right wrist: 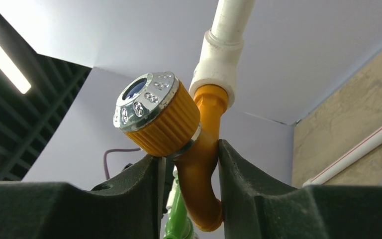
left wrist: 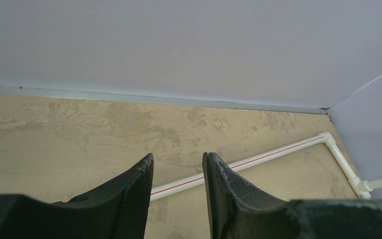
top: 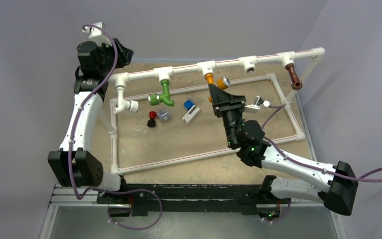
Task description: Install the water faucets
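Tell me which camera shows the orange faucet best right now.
Right wrist: the orange faucet fills the frame, its end in the white tee, flanked by the right gripper. Top external shows it small, beside that gripper. Left wrist misses it.

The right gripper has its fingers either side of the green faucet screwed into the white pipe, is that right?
Not quite: the faucet between the fingers of the right gripper is orange, not green. It is screwed into the white pipe as you said. The right wrist view shows it.
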Robot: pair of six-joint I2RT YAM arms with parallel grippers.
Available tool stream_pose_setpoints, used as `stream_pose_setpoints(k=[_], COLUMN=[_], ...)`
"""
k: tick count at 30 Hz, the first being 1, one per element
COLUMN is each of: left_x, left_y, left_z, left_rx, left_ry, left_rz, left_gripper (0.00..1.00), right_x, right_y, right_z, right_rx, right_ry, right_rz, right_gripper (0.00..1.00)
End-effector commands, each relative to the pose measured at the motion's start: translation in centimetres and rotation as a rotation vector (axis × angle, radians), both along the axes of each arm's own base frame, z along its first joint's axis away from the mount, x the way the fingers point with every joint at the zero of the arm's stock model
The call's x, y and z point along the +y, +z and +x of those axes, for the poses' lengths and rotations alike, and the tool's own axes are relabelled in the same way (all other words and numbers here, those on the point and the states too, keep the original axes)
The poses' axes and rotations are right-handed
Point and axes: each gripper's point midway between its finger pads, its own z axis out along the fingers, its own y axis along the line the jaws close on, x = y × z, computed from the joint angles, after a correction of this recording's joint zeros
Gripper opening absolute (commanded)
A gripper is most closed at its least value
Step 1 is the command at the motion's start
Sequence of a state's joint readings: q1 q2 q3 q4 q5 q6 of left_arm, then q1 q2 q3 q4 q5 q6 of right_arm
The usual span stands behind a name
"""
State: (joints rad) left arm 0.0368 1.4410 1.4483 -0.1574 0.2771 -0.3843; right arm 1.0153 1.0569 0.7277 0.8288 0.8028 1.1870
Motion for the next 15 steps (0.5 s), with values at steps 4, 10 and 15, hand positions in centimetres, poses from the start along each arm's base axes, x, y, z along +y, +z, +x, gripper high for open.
stream_pose_setpoints(k=[4, 10, 15], left_x=[-0.2, -0.3, -0.3], left_y=[-10.2, -10.1, -10.1], left_z=[-0.7, -0.7, -0.7], left_rx=[0.306, 0.304, 0.304], left_ry=[-0.013, -0.014, -0.016], left_rz=[-0.032, -0.033, -0.035], left_gripper=[0.40, 0.41, 0.41], right_x=[1.0, 0.5, -0.7], right_y=[2.1, 3.2, 3.5], right_z=[-1.2, -1.5, -0.8], right_rx=[-0.060, -0.139, -0.124], right_ry=[0.025, -0.013, -0.105], right_rz=[-0.105, -0.280, -0.419], right_gripper=[0.51, 0.70, 0.72])
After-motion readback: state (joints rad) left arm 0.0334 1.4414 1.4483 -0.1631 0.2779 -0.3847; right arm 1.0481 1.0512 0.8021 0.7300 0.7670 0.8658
